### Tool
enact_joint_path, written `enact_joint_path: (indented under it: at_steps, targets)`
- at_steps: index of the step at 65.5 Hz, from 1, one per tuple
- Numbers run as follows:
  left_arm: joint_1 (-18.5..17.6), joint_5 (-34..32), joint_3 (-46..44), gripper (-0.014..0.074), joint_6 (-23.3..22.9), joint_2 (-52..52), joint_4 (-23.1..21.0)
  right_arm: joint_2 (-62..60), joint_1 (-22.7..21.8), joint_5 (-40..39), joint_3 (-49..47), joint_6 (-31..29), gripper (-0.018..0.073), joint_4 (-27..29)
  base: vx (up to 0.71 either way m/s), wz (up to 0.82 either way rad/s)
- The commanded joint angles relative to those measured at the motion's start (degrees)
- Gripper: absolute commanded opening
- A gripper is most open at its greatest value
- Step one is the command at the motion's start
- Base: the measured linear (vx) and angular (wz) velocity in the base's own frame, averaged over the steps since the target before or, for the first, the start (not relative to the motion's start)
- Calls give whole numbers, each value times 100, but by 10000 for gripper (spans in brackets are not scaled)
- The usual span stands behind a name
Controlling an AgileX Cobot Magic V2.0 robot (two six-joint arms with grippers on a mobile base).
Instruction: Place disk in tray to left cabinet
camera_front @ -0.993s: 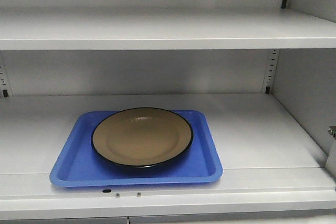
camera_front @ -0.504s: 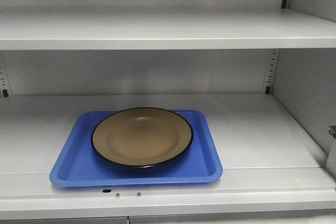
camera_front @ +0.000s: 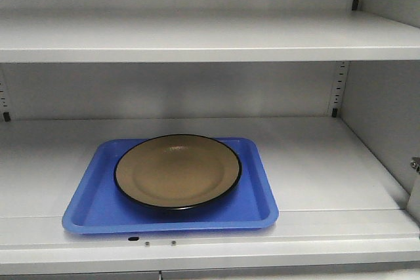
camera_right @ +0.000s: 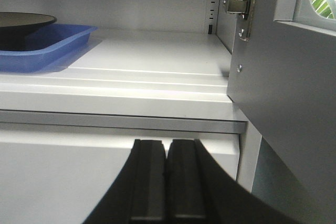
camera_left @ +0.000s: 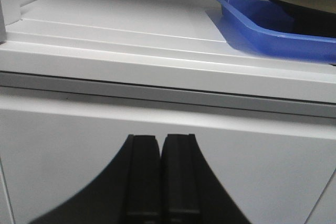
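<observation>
Shelf (camera_front: 328, 162) of the left cabinet (camera_front: 197, 34) carries the blue tray (camera_front: 98, 201) at lower left of centre, disk (camera_front: 177, 172) lying flat inside it. Left hand (camera_left: 160, 145) and right hand (camera_right: 167, 153) sit closed, empty, below the shelf edge; door hinge (camera_right: 239, 3) upper right.

Even diffuse light, soft shadows; wrist views slightly soft.

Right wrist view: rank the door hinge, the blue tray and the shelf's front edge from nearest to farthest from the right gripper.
1. Shelf's front edge, just above the right gripper.
2. Blue tray, far left on the shelf.
3. Door hinge, upper right; too close to call against the tray.
</observation>
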Motion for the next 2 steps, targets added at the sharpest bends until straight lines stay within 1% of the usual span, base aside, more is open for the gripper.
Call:
enact_joint_path:
  at_steps: [1,2]
  targets:
    - [-4,-466,108,-6,-62,-31,14,-71,-18,-454,127,-33,-6,-29,0,0]
    - [-4,-466,108,-6,-62,-31,14,-71,-18,-454,127,-33,-6,-29,0,0]
